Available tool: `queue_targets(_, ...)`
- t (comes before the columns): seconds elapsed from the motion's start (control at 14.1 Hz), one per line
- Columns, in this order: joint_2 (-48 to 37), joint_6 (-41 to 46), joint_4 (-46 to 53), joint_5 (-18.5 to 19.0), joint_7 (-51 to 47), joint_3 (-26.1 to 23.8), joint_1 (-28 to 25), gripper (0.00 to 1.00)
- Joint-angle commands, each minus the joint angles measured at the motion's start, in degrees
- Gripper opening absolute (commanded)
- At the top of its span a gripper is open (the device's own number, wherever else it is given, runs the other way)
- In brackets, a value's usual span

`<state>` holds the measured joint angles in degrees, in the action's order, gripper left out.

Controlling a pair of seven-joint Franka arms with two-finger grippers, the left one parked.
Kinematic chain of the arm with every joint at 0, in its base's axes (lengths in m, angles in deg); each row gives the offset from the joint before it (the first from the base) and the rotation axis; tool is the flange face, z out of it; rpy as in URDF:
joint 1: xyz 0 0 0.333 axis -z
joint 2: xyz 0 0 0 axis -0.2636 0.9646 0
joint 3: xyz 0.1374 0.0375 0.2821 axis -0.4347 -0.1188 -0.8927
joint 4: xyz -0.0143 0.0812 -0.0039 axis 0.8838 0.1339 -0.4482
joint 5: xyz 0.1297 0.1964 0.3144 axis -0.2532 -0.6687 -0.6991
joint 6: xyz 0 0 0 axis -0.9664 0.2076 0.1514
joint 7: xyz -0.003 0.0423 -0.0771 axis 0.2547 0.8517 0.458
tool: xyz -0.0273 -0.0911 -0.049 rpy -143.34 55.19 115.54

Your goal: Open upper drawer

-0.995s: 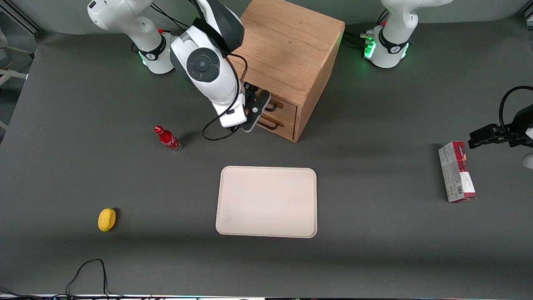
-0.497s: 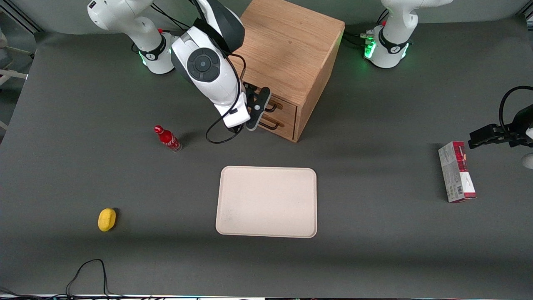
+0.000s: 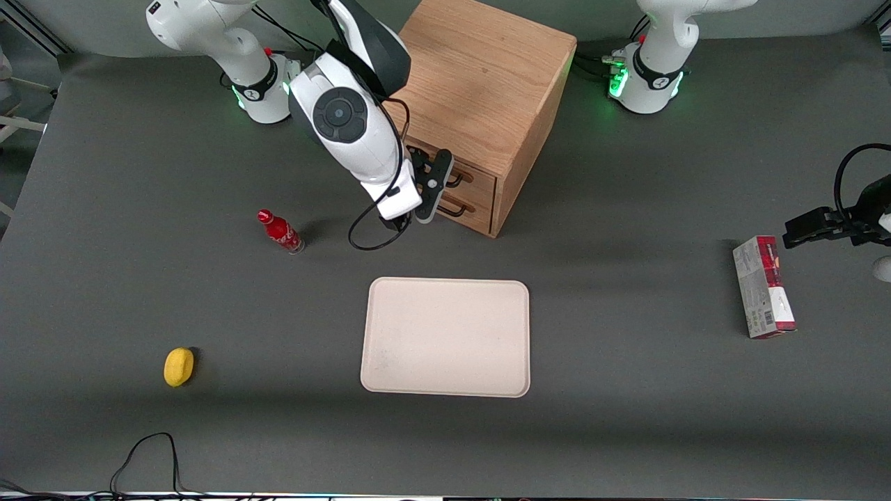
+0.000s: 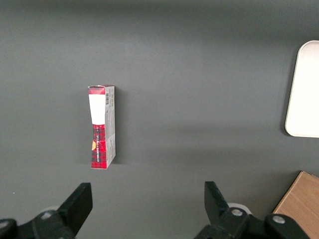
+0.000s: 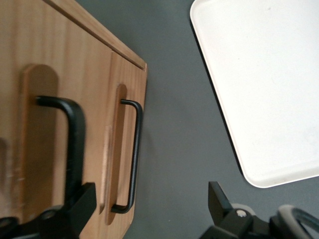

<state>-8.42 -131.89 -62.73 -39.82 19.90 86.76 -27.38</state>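
Note:
The oak cabinet point(image 3: 480, 76) stands at the back of the table with both drawers shut. The upper drawer point(image 3: 475, 175) has a thin black bar handle point(image 3: 456, 179); the lower drawer's handle point(image 3: 454, 208) is just below it. My right gripper point(image 3: 430, 186) hangs close in front of the drawer fronts, open and empty. In the right wrist view the upper handle point(image 5: 75, 144) is large and close, the lower handle point(image 5: 134, 149) is thinner and nearer the table. The gripper point(image 5: 149, 211) spans the lower handle, with one finger point(image 5: 82, 201) beside the end of the upper handle.
A cream tray point(image 3: 445, 337) lies nearer the front camera than the cabinet and also shows in the right wrist view point(image 5: 264, 74). A red bottle point(image 3: 280, 232) and a yellow lemon point(image 3: 178, 366) lie toward the working arm's end. A red-and-white box point(image 3: 762, 285) lies toward the parked arm's end.
My gripper has edged closer to the drawer fronts and the wrist has turned a little. The drawers have not moved.

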Motion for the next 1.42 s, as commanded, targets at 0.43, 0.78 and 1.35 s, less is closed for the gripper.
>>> queue_targets(0.43,-0.43,3.02,2.03,0.58,0.76,0.36,0.56,1.00)
queue_targets(0.78,-0.78,6.38,3.71,-3.28,0.50,1.06,0.57,1.00)
queue_targets(1.35,0.71,3.92,1.69,-4.43,0.76,0.97,0.13,1.00)
